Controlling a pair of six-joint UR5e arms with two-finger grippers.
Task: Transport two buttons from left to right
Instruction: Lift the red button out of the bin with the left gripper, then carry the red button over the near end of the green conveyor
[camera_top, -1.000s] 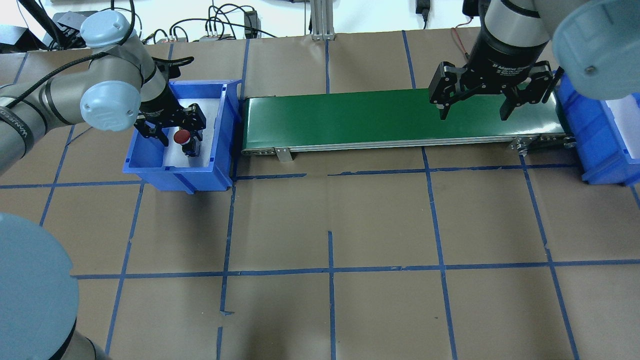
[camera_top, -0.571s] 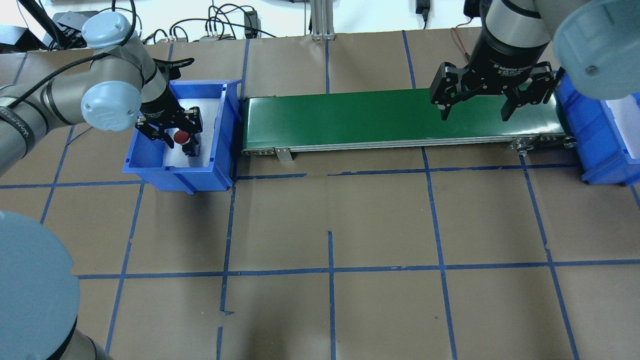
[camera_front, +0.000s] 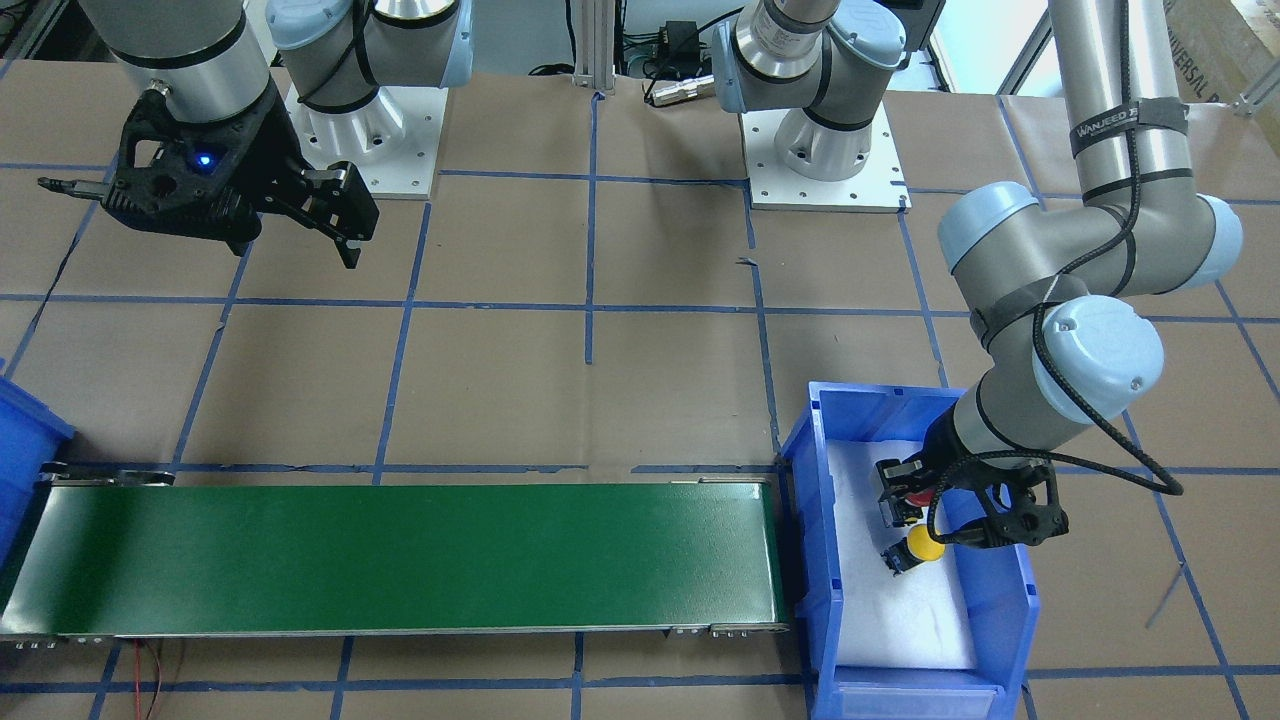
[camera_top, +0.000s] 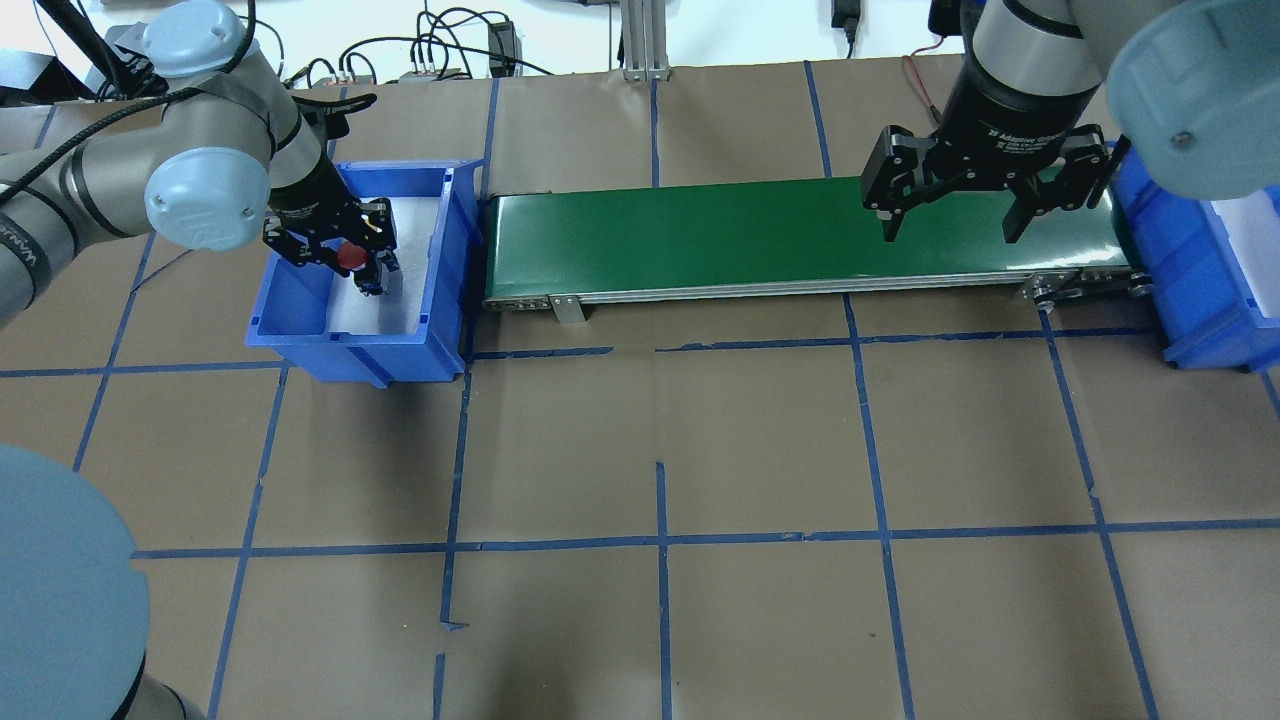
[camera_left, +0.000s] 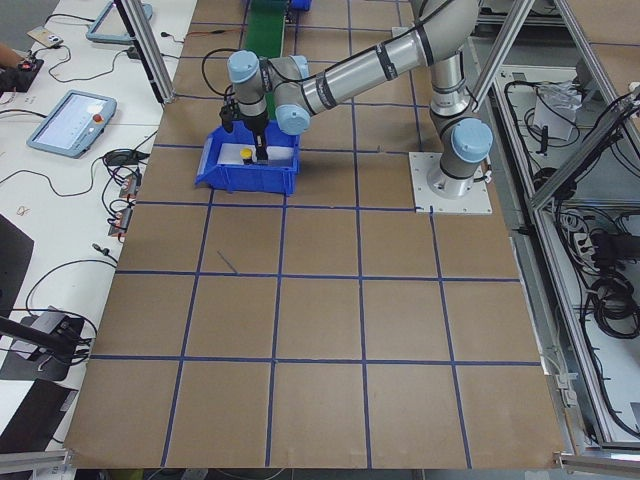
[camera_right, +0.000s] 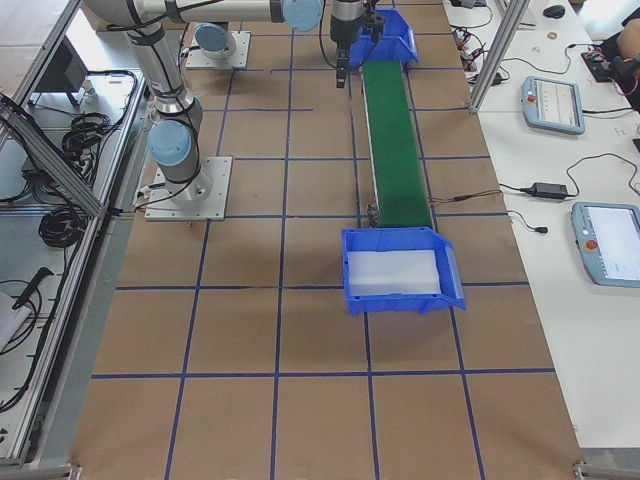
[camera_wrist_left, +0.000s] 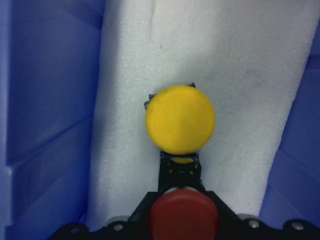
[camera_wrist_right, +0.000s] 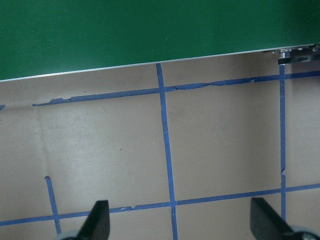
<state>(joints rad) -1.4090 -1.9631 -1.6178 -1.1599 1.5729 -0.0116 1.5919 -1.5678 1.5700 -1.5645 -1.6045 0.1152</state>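
Observation:
The red button (camera_top: 350, 257) sits between the fingers of my left gripper (camera_top: 354, 268), which is shut on it inside the left blue bin (camera_top: 300, 345). In the left wrist view the red cap (camera_wrist_left: 184, 217) is held at the bottom edge. The yellow button (camera_wrist_left: 180, 119) stands just beyond it on the bin's white foam. It also shows in the front-facing view (camera_front: 925, 548), next to the gripper. My right gripper (camera_top: 948, 235) is open and empty above the table in front of the green conveyor belt (camera_top: 700, 235).
The right blue bin (camera_top: 1190, 280) with white foam stands at the belt's right end. The belt runs between the two bins along the far side of the table. Brown paper with blue tape lines (camera_wrist_right: 167, 150) covers the table.
My left gripper has closed on the red button and shifted a little back and to the left with it. The right arm has barely moved.

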